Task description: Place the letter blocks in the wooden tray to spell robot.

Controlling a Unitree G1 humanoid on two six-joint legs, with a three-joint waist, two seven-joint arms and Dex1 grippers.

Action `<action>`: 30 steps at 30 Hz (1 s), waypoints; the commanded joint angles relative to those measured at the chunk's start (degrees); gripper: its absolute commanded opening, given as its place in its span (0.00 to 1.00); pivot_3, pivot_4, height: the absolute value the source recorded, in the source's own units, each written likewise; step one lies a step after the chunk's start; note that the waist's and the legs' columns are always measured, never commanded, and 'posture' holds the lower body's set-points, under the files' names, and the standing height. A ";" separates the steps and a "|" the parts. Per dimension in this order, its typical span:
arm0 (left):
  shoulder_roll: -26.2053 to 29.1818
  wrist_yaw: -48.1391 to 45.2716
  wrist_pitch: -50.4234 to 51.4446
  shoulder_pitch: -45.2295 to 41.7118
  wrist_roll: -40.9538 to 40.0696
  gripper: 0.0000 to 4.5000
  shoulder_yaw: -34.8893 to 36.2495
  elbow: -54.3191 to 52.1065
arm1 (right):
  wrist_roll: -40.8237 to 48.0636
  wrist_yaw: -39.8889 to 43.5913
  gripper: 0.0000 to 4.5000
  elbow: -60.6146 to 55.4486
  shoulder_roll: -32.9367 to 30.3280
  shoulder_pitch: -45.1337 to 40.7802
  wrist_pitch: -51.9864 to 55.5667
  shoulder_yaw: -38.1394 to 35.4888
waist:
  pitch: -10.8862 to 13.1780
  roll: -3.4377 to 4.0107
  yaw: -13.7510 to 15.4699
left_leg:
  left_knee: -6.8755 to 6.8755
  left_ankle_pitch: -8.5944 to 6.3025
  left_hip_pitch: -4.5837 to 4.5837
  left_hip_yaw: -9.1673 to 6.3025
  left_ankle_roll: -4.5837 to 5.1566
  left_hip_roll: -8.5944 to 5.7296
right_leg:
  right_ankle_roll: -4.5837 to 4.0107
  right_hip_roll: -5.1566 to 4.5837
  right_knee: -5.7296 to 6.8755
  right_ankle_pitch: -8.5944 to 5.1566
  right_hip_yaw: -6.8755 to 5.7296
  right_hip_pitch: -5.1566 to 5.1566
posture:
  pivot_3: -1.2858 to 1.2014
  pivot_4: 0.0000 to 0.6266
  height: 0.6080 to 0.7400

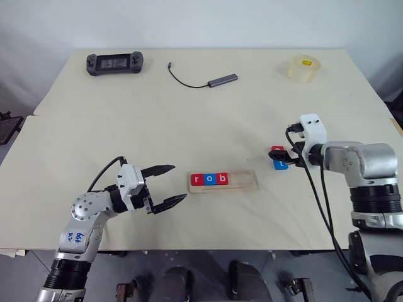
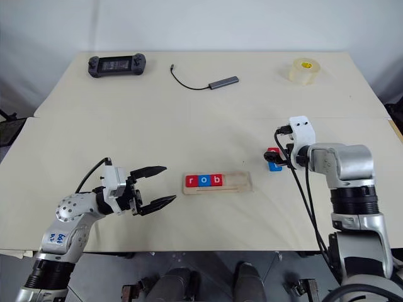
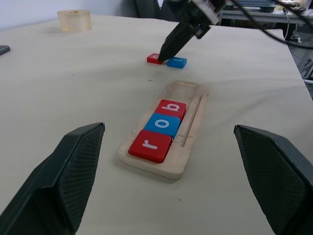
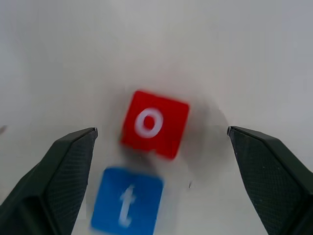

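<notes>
You have a cream table (image 1: 126, 145) under everything. The tray (image 1: 245, 182) is pale wood, and in it sit a red r (image 1: 197, 180), a blue o (image 1: 209, 179) and a red b (image 1: 221, 178), each letter white. Off the tray you see a red o (image 4: 155, 124) and a blue t (image 4: 126, 200), also lettered white. Both grippers, left (image 1: 169, 185) and right (image 4: 161, 181), have black fingers with a fine cross-hatched texture on the pads (image 3: 73, 171). At the far edge, your controller (image 1: 114, 63) is dark grey, the cable (image 1: 182, 78) black with a grey hub (image 1: 223, 80), and the tape roll (image 1: 304, 68) translucent yellow.
</notes>
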 commanded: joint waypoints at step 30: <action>-1.76 -7.10 0.58 -4.25 -1.74 1.00 -2.55 2.24 | 3.93 -4.30 0.32 -40.97 5.25 15.13 24.79 -12.54 | 0.00 0.00 -0.64 | -0.05 0.00 -0.01 -0.03 -0.01 0.01 | 0.00 -0.01 0.02 0.00 0.00 -0.03 | 0.52 0.24 1.00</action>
